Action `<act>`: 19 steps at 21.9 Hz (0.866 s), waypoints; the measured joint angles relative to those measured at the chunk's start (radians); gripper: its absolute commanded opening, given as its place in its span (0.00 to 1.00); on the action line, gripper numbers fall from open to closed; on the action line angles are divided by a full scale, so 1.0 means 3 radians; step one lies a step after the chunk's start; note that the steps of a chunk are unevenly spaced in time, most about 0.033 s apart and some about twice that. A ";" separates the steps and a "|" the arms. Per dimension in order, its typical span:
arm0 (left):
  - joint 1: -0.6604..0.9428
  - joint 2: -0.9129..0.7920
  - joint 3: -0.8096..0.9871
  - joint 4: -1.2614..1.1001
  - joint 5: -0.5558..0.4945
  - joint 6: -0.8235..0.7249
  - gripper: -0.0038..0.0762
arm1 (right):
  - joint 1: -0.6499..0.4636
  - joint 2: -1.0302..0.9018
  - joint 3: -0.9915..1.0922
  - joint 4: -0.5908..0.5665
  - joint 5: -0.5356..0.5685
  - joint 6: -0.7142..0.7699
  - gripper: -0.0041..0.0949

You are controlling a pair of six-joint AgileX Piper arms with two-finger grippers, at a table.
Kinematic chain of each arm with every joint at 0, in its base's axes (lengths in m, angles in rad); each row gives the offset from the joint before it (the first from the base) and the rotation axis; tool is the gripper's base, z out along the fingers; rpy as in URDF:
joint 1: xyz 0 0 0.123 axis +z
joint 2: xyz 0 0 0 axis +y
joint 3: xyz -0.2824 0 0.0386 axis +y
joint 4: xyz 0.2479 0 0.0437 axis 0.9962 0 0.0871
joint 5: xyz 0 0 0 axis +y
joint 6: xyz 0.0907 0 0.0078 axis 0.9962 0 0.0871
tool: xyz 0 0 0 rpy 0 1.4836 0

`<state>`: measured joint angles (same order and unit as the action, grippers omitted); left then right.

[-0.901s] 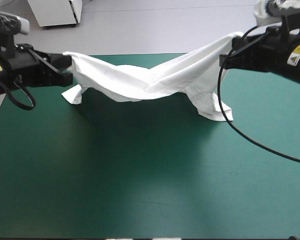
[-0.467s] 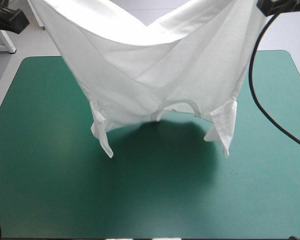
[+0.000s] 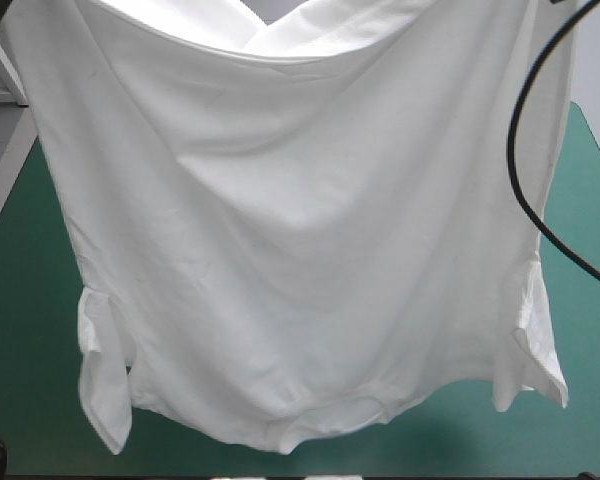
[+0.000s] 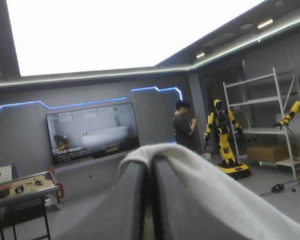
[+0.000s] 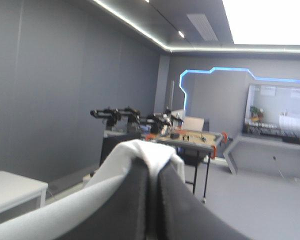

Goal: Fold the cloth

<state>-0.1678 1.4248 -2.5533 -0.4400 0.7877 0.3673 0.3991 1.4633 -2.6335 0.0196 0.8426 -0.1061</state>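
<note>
Robot lifts a white T-shirt [image 3: 300,250] clear and wide above the teal-green desk [image 3: 20,300], the cloth hiding most of the desk's top. Closest to the desk's near edge, the neckline [image 3: 330,415] dangles upside down at the lowest part of the cloth; whether it touches the desk cannot be told. One sleeve [image 3: 102,390] droops toward the desk's left edge and the other sleeve [image 3: 530,350] toward its right edge, with bare strips of cover showing beyond each. Farther up from the desk, the body of the garment hangs as one broad sheet, its hem sagging in a shallow curve between two raised corners that run out of the high view.

High above the desk, the left end effector [image 4: 150,170] has its black fingers [image 4: 125,210] pressed together to a point, pinching a fold of the T-shirt [image 4: 215,190] that drapes over the tip. The right end effector [image 5: 151,167] is likewise pinched tight on the T-shirt [image 5: 65,210], with cloth capping its fingers [image 5: 130,210] and trailing down one side.
</note>
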 measured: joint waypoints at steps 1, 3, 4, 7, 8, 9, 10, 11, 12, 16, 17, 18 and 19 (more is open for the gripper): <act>0.0000 0.0050 -0.0007 0.0004 0.0024 0.0001 0.04 | 0.0000 0.0060 -0.0003 -0.0065 0.0055 0.0058 0.02; 0.0000 0.0169 -0.0011 0.0056 0.0052 0.0001 0.04 | 0.0000 0.0201 -0.0003 -0.0262 0.0170 0.0154 0.02; 0.0000 0.0249 -0.0011 0.0110 0.0059 0.0001 0.04 | 0.0000 0.0299 -0.0003 -0.0375 0.0232 0.0214 0.02; 0.0000 0.0535 -0.0001 0.0269 0.0042 0.0001 0.04 | 0.0000 0.0637 0.0008 -0.0719 0.0283 0.0375 0.02; 0.0000 0.0709 0.0017 0.0360 -0.0065 0.0001 0.04 | 0.0000 0.0827 0.0024 -0.0863 0.0147 0.0428 0.02; 0.0000 0.0796 0.0029 0.0379 -0.0169 0.0001 0.04 | 0.0000 0.0919 0.0037 -0.0921 0.0028 0.0443 0.02; 0.0000 0.0913 0.0046 0.0380 -0.0419 0.0001 0.04 | 0.0000 0.1042 0.0046 -0.0981 -0.0224 0.0450 0.02; 0.0000 0.0965 0.0049 0.0380 -0.0596 0.0001 0.04 | 0.0003 0.1094 0.0049 -0.1002 -0.0391 0.0461 0.02; 0.0000 0.1005 0.0049 0.0383 -0.0821 0.0001 0.04 | 0.0003 0.1130 0.0054 -0.1042 -0.0604 0.0503 0.02; 0.0000 0.1022 0.0045 0.0363 -0.1282 0.0146 0.04 | -0.0116 0.1119 0.0047 -0.1181 -0.1009 0.0804 0.02; 0.0000 0.1022 0.0042 0.0358 -0.1411 0.0189 0.04 | -0.0155 0.1107 0.0041 -0.1202 -0.1003 0.0826 0.02; 0.0000 0.1023 0.0042 0.0356 -0.1420 0.0203 0.04 | -0.0166 0.1107 0.0034 -0.1206 -0.0960 0.0834 0.02; 0.0000 0.1044 0.0026 0.0352 -0.1328 0.0211 0.04 | -0.0169 0.1113 0.0031 -0.1206 -0.0795 0.0870 0.02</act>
<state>-0.1678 1.7381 -2.5454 -0.3345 0.3894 0.4306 0.3483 1.7971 -2.6242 -0.3422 0.6042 0.1548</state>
